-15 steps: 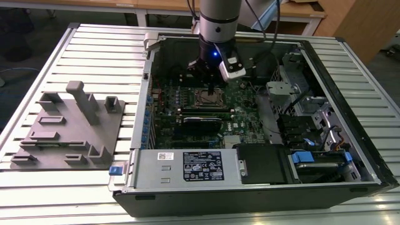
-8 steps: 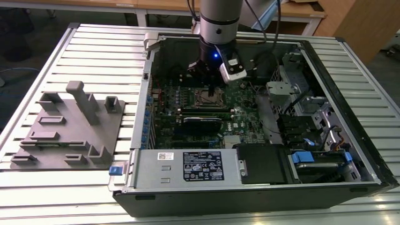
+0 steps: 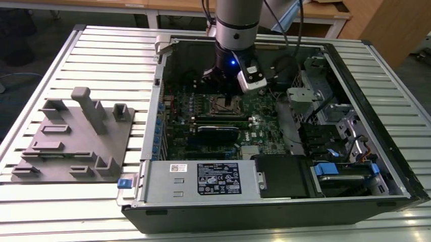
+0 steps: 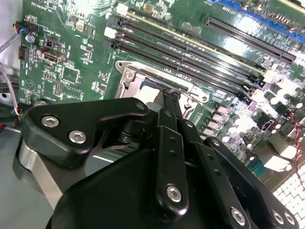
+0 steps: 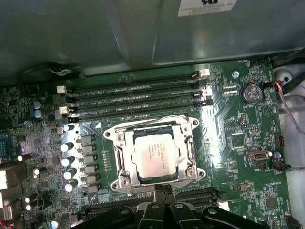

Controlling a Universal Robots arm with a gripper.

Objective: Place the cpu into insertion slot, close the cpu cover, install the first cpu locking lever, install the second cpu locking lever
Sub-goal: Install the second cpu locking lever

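Note:
The cpu [image 5: 156, 155], a silver-grey square chip, lies flat in the insertion slot [image 5: 119, 183] on the green motherboard [image 5: 238, 143]. The cpu cover [image 5: 189, 153], a silvery metal frame, lies down around the chip. A thin wire lever [image 5: 152, 121] runs along the socket's side that faces the memory slots. My gripper [image 5: 164, 188] is shut, with its black fingertips together at the socket's opposite edge and nothing seen between them. In the second wrist view the gripper [image 4: 169, 95] points at the socket frame [image 4: 128, 76]. In the exterior view the arm [image 3: 235, 30] stands over the socket [image 3: 225, 106].
Long black memory slots [image 5: 133, 90] run beside the socket. A coin battery [image 5: 251, 93] sits on the board. The open computer case [image 3: 377, 116] walls the board in, with a power supply [image 3: 202, 179] at the front. A grey fixture [image 3: 74, 136] lies at the exterior view's left.

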